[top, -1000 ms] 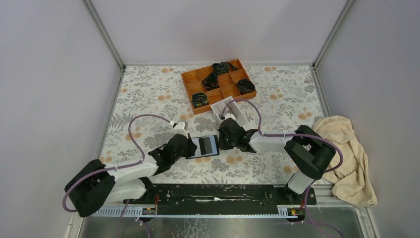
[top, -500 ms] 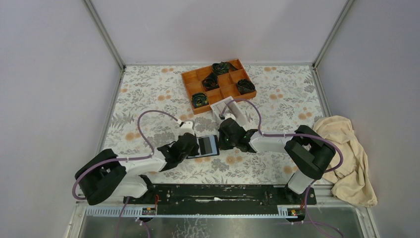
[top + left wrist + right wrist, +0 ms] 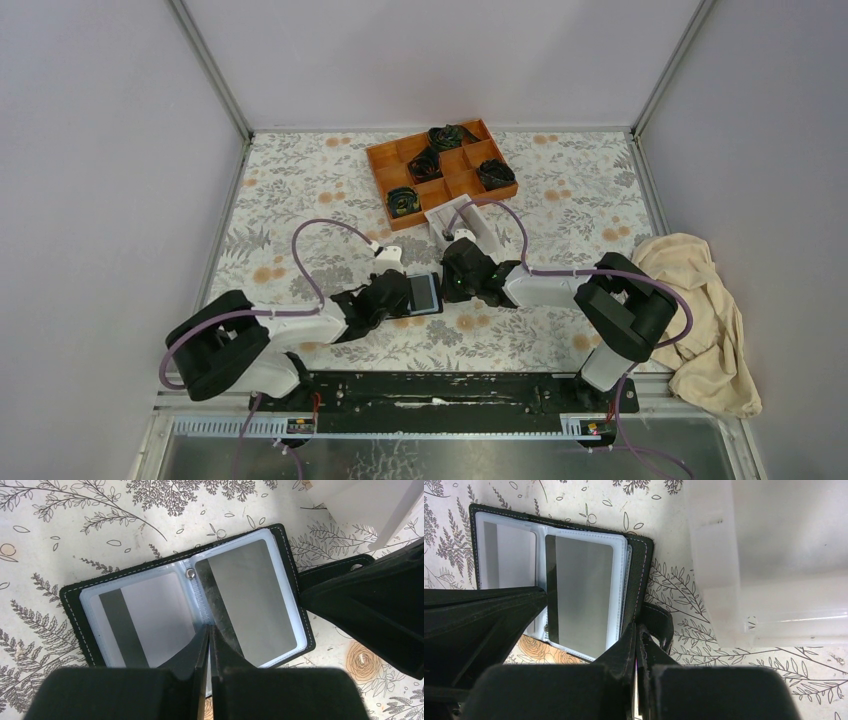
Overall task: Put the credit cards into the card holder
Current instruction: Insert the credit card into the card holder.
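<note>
The card holder (image 3: 422, 294) is lying open on the tabletop (image 3: 300, 190), credit cards (image 3: 250, 600) showing in both pockets, while the left hand (image 3: 209, 632) and right hand (image 3: 638, 636), each pressed together, are sitting at its fold and right edge.

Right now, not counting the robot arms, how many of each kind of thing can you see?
Card holder: 1
Cards showing in it: 2
Orange tray: 1
Dark bundles in the tray: 4
White box: 1
Beige cloth: 1
Total: 10
</note>
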You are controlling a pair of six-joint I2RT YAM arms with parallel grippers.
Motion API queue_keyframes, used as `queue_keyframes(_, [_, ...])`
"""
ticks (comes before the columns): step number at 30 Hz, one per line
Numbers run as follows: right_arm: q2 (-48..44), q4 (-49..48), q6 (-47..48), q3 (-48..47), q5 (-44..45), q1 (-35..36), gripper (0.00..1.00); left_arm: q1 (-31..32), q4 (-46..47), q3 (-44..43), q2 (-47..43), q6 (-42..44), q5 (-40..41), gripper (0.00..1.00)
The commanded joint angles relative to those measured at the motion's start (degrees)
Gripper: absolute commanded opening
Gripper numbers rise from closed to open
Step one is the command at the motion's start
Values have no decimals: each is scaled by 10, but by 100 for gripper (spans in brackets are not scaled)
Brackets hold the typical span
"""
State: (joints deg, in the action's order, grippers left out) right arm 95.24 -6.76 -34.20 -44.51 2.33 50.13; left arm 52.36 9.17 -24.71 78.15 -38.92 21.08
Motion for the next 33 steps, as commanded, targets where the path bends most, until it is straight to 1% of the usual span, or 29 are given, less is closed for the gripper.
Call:
queue_keyframes(1, [22,4,-1,-2,3,8,0,9,6,-24,17,14,17,8])
queue_keyframes(11, [24,2,-3,-3,1,11,0,19,11,-48,28,12,20,8])
queue_keyframes(17, [21,5,-3,-2,4,12,0,27,-4,-64,34,10,30,10])
queue_keyframes(18, [20,6,-2,-2,5,12,0,27,-9,-64,29,8,35,12])
queue_keyframes(20, [11,10,0,-5,8,12,0,28,-26,-63,13,-1,50,20])
queue_keyframes(22, [4,16,4,-8,14,12,0,28,-43,-58,-13,-13,72,29])
queue_keyframes(24, [-13,23,7,-9,19,12,0,28,-53,-47,-46,-25,92,36])
queue_keyframes(25, [-20,26,8,-10,21,13,8,28,-59,-43,-62,-30,100,38])
queue_keyframes(26, [-24,29,10,-11,21,14,13,29,-64,-38,-78,-35,108,41])
queue_keyframes(28, [-32,35,11,-13,22,15,21,29,-74,-28,-103,-46,121,44])
queue_keyframes(30, [-40,39,12,-14,25,17,27,28,-80,-15,-129,-61,130,47])
queue_keyframes(33, [-49,43,14,-14,28,21,33,28,-85,11,-165,-89,143,51])
